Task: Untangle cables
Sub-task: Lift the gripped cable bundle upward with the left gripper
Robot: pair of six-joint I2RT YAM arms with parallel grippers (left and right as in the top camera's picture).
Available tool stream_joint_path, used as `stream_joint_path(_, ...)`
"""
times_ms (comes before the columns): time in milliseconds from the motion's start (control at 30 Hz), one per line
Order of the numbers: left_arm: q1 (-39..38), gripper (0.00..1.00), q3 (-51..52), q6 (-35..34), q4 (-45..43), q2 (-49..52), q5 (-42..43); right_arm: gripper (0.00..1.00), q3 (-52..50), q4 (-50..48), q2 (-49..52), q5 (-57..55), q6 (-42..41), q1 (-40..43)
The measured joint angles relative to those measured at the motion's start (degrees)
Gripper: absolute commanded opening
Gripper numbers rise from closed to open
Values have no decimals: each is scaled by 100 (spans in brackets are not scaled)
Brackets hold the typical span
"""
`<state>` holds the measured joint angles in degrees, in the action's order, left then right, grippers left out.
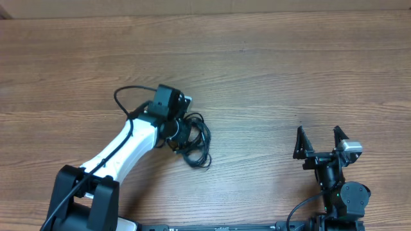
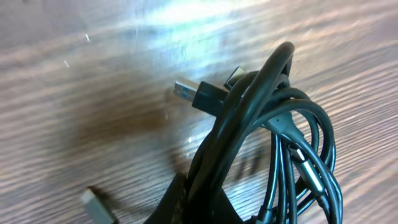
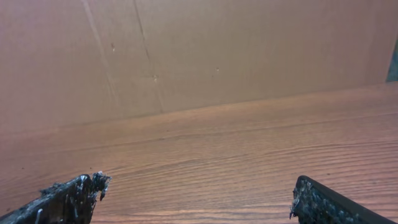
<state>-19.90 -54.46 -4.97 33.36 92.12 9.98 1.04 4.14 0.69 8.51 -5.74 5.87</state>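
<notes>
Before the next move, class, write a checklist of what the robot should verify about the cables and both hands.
1. The left hand is shut on the tangled bundle of thin black cables: ok.
2. The right hand is open and empty: ok.
3. A silver-tipped plug end sticks out of the loops: ok.
4. Strands separated: not ok.
5. Bundle lifted off the brown wooden table: cannot tell.
</notes>
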Motion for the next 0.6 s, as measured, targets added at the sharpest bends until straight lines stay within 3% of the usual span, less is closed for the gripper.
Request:
stream_joint_path(300,0,4,-1292,-876,1117,-94,219,100,0,0,0,0,0,-2)
stream_joint_path(600,0,4,-1606,-2710,1434,-127,981,100,0,2,0,2,0,-2)
